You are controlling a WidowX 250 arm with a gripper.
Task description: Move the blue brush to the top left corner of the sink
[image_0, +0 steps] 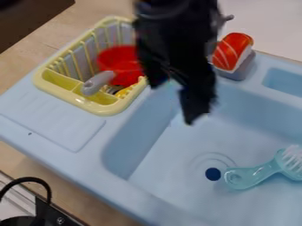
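The black tool (172, 103) hangs over the sink (91, 156), its fingers parted; the translucent blue brush (259, 172), round-ended and pale-bristled, lies in the smooth basin (171, 163) beside the dark round drain (213, 174)

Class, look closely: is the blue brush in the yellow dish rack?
No, the blue brush lies in the sink, its handle end beside the dark drain hole.

Over the sink (88, 165), my arm (177, 35) is matte black, a thick, blocky body with a faint, paler curved edge high up. My gripper (171, 103) is equally black, its two fingers angular and jagged in outline, narrowing towards blunt tips.
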